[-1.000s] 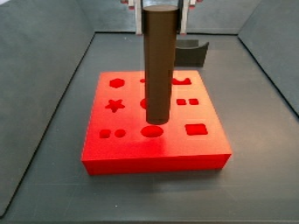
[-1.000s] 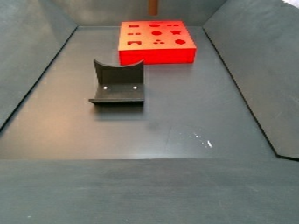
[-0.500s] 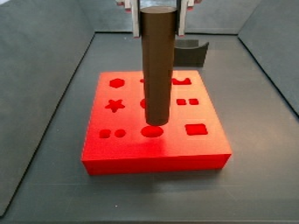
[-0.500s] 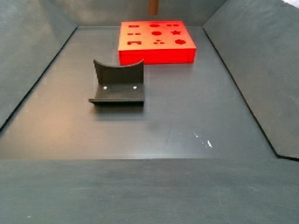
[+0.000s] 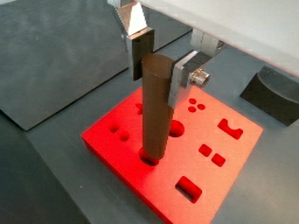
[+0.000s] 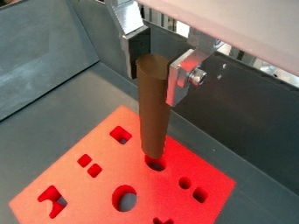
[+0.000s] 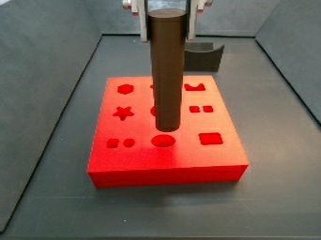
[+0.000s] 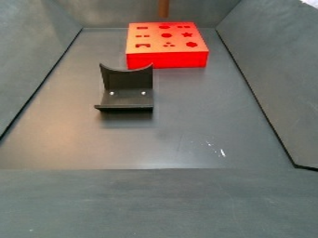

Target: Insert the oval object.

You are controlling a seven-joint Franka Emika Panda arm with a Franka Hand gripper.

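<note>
The oval object, a long dark-brown peg, stands upright over the red block. Its lower end sits at a hole by the middle of one edge of the block's top face, as both wrist views show. My gripper is shut on the peg's upper end, one silver finger pressed on its side. The gripper also shows in a side view at the frame's top. In a side view the red block shows at the far end, with the peg's lower part at the frame's top and no gripper visible.
The dark fixture stands on the grey floor in front of the red block; it also shows behind the block and in a wrist view. Several other shaped holes mark the block's top. Grey walls enclose the floor.
The peg and gripper have shifted slightly to the left over the red block. The fixture and block have not moved.
</note>
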